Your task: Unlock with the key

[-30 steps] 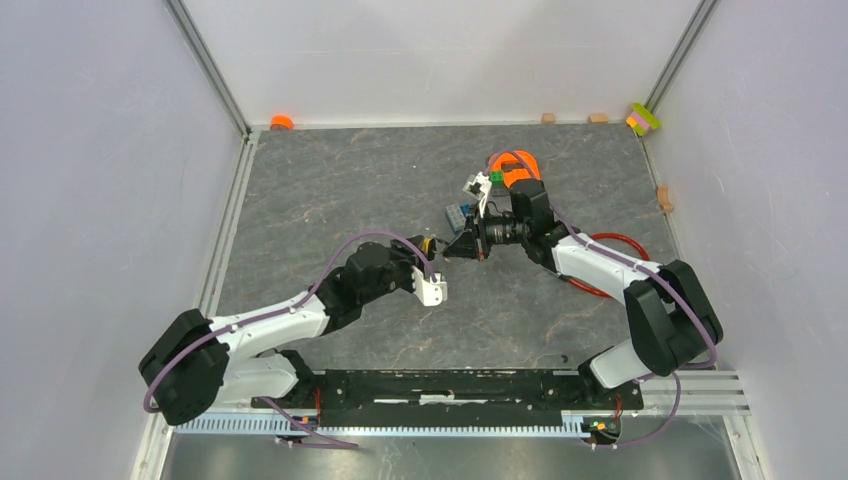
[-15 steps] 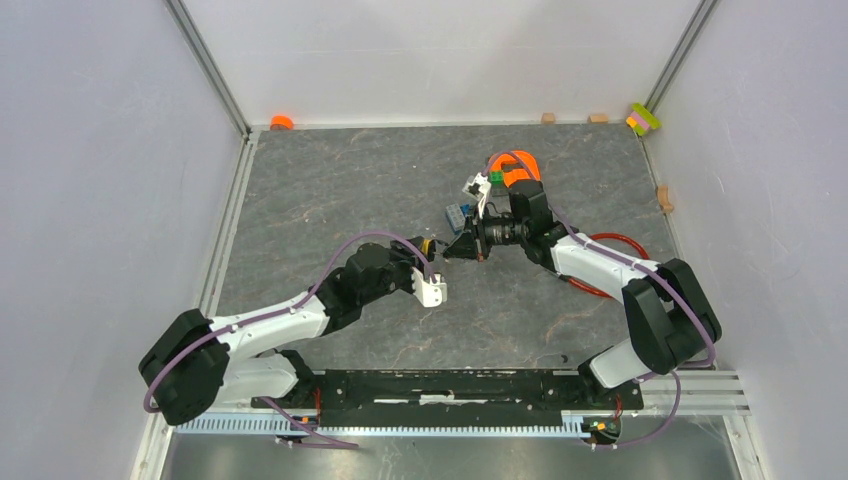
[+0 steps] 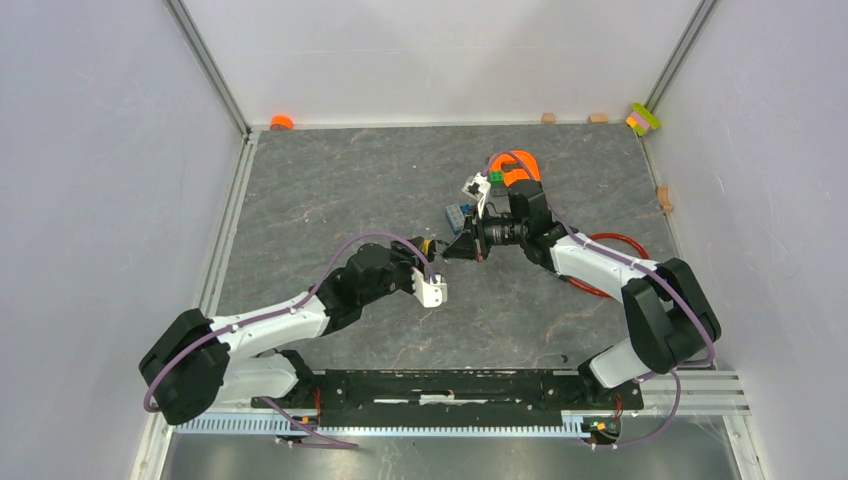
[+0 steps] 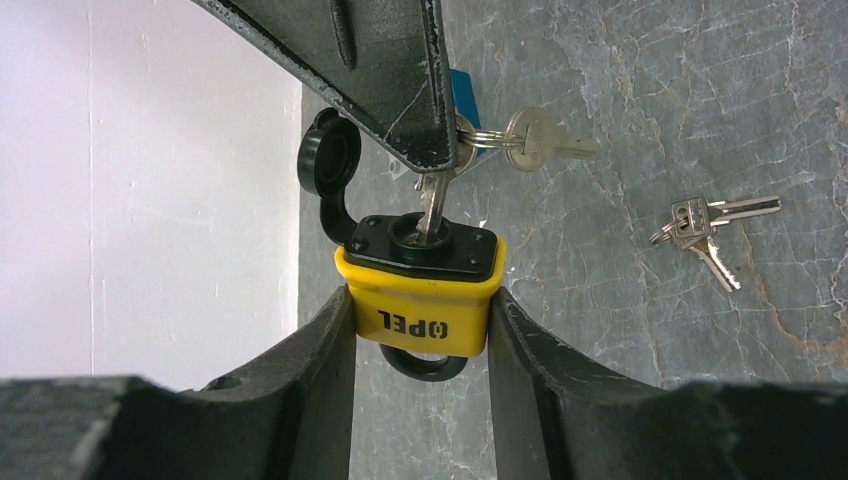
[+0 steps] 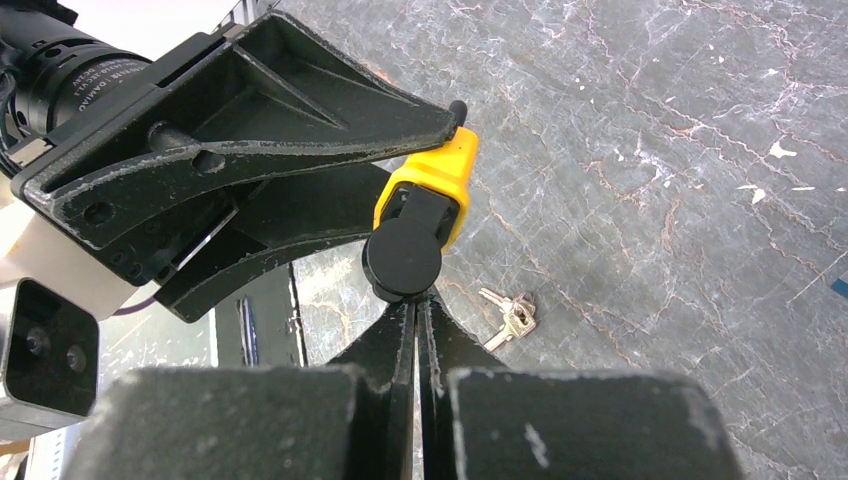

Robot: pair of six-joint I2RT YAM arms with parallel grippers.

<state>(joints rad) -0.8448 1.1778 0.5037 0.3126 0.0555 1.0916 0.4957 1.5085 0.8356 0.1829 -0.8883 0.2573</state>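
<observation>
The small yellow padlock (image 4: 420, 300) is clamped between my left gripper's (image 4: 420, 312) two fingers, keyhole end facing away and black dust cap (image 4: 328, 160) flipped open. The silver key (image 4: 431, 203) stands in the keyhole, and a second key (image 4: 545, 140) hangs from its ring. My right gripper (image 4: 437, 160) is shut on the key's head and comes in from the right, nearly level. In the right wrist view its fingers (image 5: 417, 300) are pressed together just behind the dust cap (image 5: 402, 260) and padlock (image 5: 437, 178); the key is hidden there. From the top, both grippers (image 3: 432, 252) (image 3: 458, 247) meet mid-table.
A spare key bunch (image 4: 705, 225) lies on the grey stone table to the right of the padlock; it also shows in the right wrist view (image 5: 510, 312). Behind the right arm are an orange object (image 3: 518, 168), a blue block (image 3: 457, 214) and a red cable (image 3: 612, 262).
</observation>
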